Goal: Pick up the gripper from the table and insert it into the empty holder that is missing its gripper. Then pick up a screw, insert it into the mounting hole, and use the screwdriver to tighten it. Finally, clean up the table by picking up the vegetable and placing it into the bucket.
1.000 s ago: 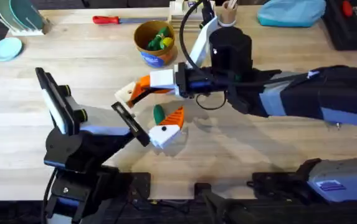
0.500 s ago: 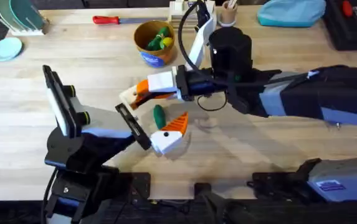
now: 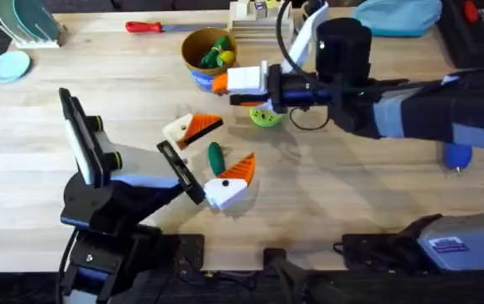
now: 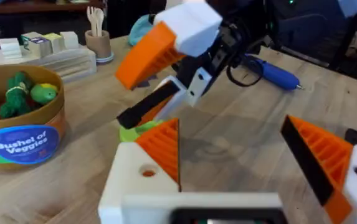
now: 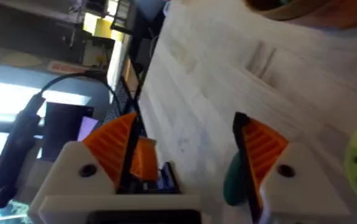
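On the desk's middle, we ready the vegetable for clean-up.

Our left claw (image 3: pixel 231 176) stands apart and empty, just beside the vegetable (image 3: pixel 215 156), which lies flat. We judge it best to straddle its middle and close gently, as it looks smooth. The bucket (image 3: pixel 193 42) already holds yellow and green toy pieces (image 3: pixel 214 56). Our right claw (image 3: pixel 225 89), also apart, hovers beside it.

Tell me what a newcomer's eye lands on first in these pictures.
The right gripper, white with orange pads, hangs beside the tan bucket of toy vegetables at the table's far side. Nearer the middle, the left gripper sits low on the wood, its fingers apart, with the dark green vegetable right beside it.
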You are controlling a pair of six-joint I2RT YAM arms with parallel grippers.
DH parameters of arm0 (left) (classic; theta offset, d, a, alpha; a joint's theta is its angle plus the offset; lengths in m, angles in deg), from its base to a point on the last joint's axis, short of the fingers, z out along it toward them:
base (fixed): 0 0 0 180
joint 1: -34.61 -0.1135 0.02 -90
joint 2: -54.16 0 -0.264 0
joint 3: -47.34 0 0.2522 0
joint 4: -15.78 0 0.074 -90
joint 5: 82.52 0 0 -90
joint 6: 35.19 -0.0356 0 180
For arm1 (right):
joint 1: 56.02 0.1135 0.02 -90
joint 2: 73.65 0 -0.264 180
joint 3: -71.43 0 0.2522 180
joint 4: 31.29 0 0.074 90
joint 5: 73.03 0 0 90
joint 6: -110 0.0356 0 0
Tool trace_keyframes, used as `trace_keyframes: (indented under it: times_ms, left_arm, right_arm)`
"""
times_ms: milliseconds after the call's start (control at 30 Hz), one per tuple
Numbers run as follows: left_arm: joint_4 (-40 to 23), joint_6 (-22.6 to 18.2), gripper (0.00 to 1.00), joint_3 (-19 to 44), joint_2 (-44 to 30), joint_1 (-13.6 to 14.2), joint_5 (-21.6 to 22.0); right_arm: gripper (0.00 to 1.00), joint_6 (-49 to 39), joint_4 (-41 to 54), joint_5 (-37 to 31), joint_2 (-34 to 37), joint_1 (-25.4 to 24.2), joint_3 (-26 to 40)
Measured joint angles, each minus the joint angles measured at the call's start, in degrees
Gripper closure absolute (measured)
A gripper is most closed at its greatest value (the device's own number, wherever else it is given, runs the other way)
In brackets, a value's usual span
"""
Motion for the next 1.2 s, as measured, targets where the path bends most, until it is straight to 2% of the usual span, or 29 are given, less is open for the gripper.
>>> trace_keyframes:
  times_ms: [200,300,400,567,633,667,733,800,1000,1200]
  left_arm:
    - [0.0,-0.15,0.008,0.0,0.0,0.0,-1.78]
    - [0.0,-0.17,0.008,0.0,0.0,0.0,-2.25]
    - [0.0,-0.17,0.008,0.0,0.0,0.0,-2.4]
    - [0.0,-0.17,0.008,0.0,0.0,0.0,-2.45]
    - [0.0,-0.17,0.008,0.0,0.0,0.0,-2.53]
    - [0.0,-0.17,0.008,0.0,0.0,0.0,-2.53]
    - [0.0,-0.17,0.008,0.0,0.0,0.0,-2.55]
    - [0.0,-0.17,0.009,0.0,0.0,0.0,-2.54]
    - [0.0,-0.17,0.008,0.0,0.0,0.0,-2.56]
    - [0.0,-0.17,0.008,0.0,0.0,0.0,-2.56]
  right_arm:
    - [0.156,-14.64,26.36,-7.51,-0.04,-4.56,4.33]
    - [0.154,-24.72,39.76,-14.99,-1.05,-3.7,8.48]
    - [0.153,-33.69,47.16,-24.43,-2.39,-1.38,12.5]
    - [0.177,-44.88,48.78,-40.15,-2.96,4.1,14.62]
    - [0.28,-47.56,49.3,-43.96,-2.65,5.78,14.62]
    - [0.378,-48.61,49.43,-45.59,-2.38,6.49,14.62]
    - [0.507,-49.9,49.79,-47.87,-1.74,7.26,14.62]
    - [0.596,-50.82,50.18,-49.53,-0.82,7.68,14.62]
    - [0.673,-51.98,50.43,-51.83,2.02,8.64,14.62]
    - [0.678,-52.44,50.34,-52.07,2.14,9.09,14.62]
